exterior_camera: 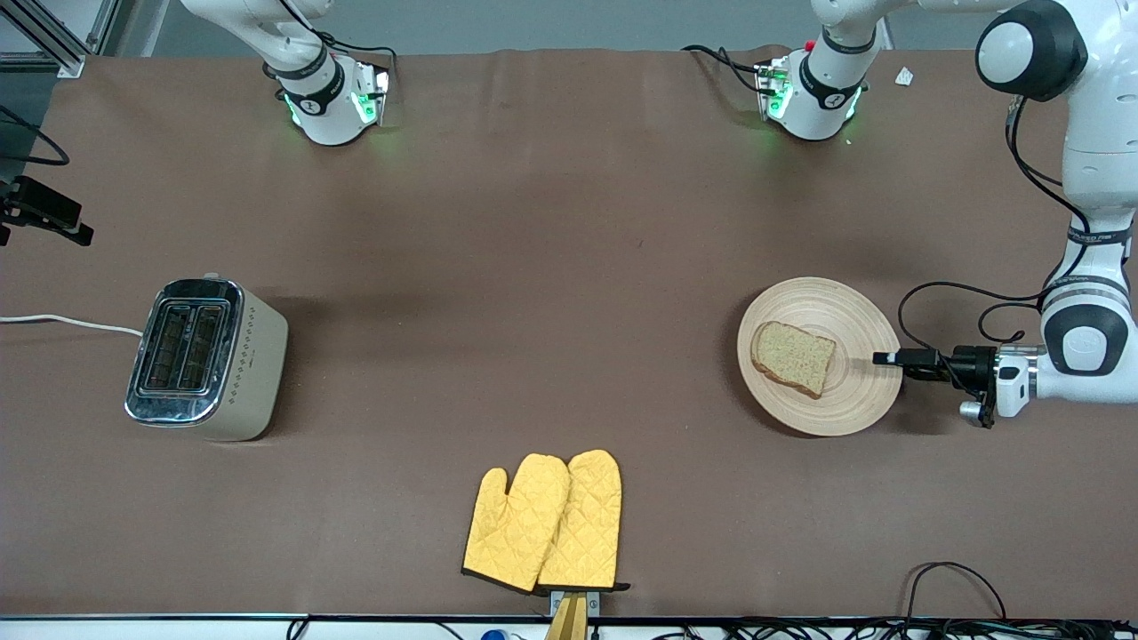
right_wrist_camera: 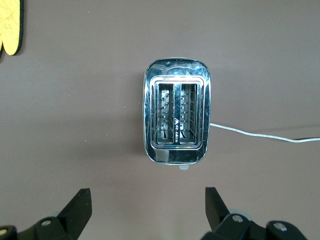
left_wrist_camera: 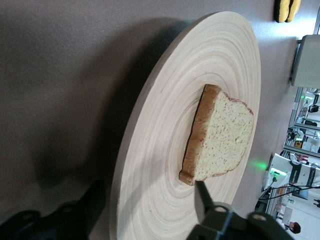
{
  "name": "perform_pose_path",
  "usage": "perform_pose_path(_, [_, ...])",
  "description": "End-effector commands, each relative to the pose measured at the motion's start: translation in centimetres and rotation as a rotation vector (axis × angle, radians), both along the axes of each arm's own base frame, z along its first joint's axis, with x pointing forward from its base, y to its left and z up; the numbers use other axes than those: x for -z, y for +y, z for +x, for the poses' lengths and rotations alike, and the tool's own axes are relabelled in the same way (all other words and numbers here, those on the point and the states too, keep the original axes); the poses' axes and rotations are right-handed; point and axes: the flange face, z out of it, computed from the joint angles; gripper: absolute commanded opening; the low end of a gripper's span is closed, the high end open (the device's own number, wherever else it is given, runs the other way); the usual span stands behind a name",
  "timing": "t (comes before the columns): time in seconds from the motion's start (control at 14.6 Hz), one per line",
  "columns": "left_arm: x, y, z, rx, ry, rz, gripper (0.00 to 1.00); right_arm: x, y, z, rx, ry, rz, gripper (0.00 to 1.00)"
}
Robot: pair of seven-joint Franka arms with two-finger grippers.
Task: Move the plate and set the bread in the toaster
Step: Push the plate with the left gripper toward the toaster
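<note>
The light-tan wooden plate point(exterior_camera: 853, 391) lies toward the left arm's end of the table, with the slice of brown bread point(exterior_camera: 793, 357) flat on it. My left gripper point(exterior_camera: 885, 359) is low at the plate's rim, on the side away from the toaster. In the left wrist view the left gripper point(left_wrist_camera: 149, 192) is open: one finger point(left_wrist_camera: 202, 200) is over the plate point(left_wrist_camera: 165, 150) near the bread point(left_wrist_camera: 220, 135), the other is under the rim. The toaster point(exterior_camera: 206, 357) stands at the right arm's end. My right gripper point(right_wrist_camera: 147, 200) is open and empty, high over the toaster point(right_wrist_camera: 176, 117).
A pair of yellow oven mitts point(exterior_camera: 544, 523) lies at the table edge nearest the front camera, midway along it. The toaster's white cord point(exterior_camera: 71, 322) runs off the right arm's end of the table. Brown table surface lies between toaster and plate.
</note>
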Motion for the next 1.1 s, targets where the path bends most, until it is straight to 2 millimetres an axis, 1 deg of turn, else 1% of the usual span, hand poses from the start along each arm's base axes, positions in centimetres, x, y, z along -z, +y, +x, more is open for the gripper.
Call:
perform_pose_path(0.0, [0.0,0.3,0.3,0.001,-0.027,-0.017,0.00,-0.3,0.1,-0.5,0.011,0.000,-0.006,1.00])
perform_pose_path(0.27, [-0.2,0.1,0.4,0.040,-0.074,-0.032,0.00,-0.3,0.2,-0.5,0.011,0.000,-0.004,1.00])
perform_pose_path(0.41, [-0.8,-0.2,0.6,0.062,-0.098,-0.040,0.00,-0.3,0.1,-0.5,0.011,0.000,-0.006,1.00])
perform_pose_path(0.48, [-1.4,-1.1,1.0,0.070,-0.102,-0.049,0.00,-0.3,0.1,-0.5,0.011,0.000,-0.006,1.00])
perform_pose_path(0.55, [-3.0,-2.9,1.6,0.080,-0.104,-0.077,0.00,-0.3,0.1,-0.5,0.011,0.000,-0.006,1.00])
perform_pose_path(0.62, [-4.9,-5.6,2.3,0.089,-0.088,-0.102,0.00,-0.3,0.3,-0.5,0.008,0.000,-0.006,1.00])
perform_pose_path(0.69, [-6.1,-8.6,2.9,0.086,-0.051,-0.115,0.00,-0.3,0.3,-0.5,0.008,0.000,-0.006,1.00])
perform_pose_path(0.82, [-8.2,-16.6,4.0,0.082,0.033,-0.155,0.00,-0.2,0.2,-0.5,0.008,0.005,-0.005,1.00])
perform_pose_path(0.89, [-9.0,-20.0,4.7,0.053,0.036,-0.166,0.00,-0.2,0.2,-0.6,0.009,0.013,-0.005,1.00])
perform_pose_path(0.96, [-9.7,-24.2,5.4,0.029,0.015,-0.165,0.00,-0.2,0.1,-0.6,0.011,0.014,-0.004,1.00])
perform_pose_path(1.03, [-9.9,-28.1,5.5,0.016,0.007,-0.168,0.00,-0.2,0.1,-0.6,0.011,0.014,-0.004,1.00])
